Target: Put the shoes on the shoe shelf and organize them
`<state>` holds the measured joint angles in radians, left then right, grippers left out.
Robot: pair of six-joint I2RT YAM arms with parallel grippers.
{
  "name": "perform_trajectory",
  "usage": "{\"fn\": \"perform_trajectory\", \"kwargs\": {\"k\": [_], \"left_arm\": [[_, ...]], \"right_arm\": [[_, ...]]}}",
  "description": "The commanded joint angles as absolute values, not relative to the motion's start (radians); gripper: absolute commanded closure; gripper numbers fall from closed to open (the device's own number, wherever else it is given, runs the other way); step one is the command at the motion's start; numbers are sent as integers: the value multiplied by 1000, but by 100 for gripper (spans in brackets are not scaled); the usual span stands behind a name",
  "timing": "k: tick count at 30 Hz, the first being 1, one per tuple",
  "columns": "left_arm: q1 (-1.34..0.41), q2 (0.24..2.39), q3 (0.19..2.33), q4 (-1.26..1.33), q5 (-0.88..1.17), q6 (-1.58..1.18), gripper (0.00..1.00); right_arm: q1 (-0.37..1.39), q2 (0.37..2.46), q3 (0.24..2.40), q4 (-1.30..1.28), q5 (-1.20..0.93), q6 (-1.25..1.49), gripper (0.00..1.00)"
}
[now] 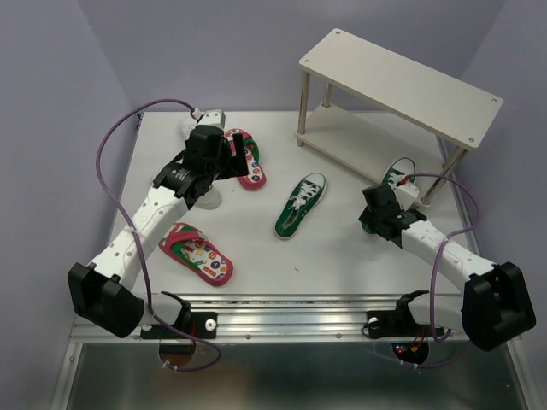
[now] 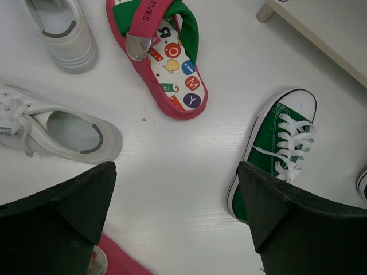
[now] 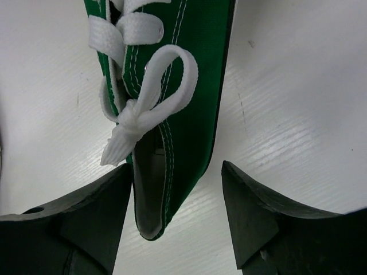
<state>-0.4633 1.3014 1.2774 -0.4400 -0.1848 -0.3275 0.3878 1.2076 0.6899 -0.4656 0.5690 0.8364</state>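
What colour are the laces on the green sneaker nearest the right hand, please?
White laces, clearest in the right wrist view.

flip-flop, "eves" along its pink strap, letters o, m, y in coloured circles on its insole

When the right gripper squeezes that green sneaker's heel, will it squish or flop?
Probably squishes: the green sneaker has thin cloth sides around a hollow opening. Its loose white laces will likely dangle. Being cloth, it probably won't slip.

A sneaker lies before the shoe shelf, a flip-flop to its left.
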Motion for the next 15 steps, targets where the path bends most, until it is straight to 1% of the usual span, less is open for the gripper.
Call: {"fn": "perform_trajectory", "kwargs": {"k": [1,5,11,14,15], "left_arm": [[-469,1310,1296,-402,-179,-328,2],[-468,1325,1305,-399,-175,-331,2],[-468,1347,1324,-393,-166,-334,2],[-469,1353,1328,-391,-163,-334,2],[-469,1354,1328,-390,-163,-336,2]], "right_arm": [[407,1167,678,-495,554,870,31],[426,1170,678,-494,555,871,29],[463,1198,684,-465,569,862,31],[483,1218,690,-462,583,870,35],[483,1221,690,-463,589,871,37]]}}
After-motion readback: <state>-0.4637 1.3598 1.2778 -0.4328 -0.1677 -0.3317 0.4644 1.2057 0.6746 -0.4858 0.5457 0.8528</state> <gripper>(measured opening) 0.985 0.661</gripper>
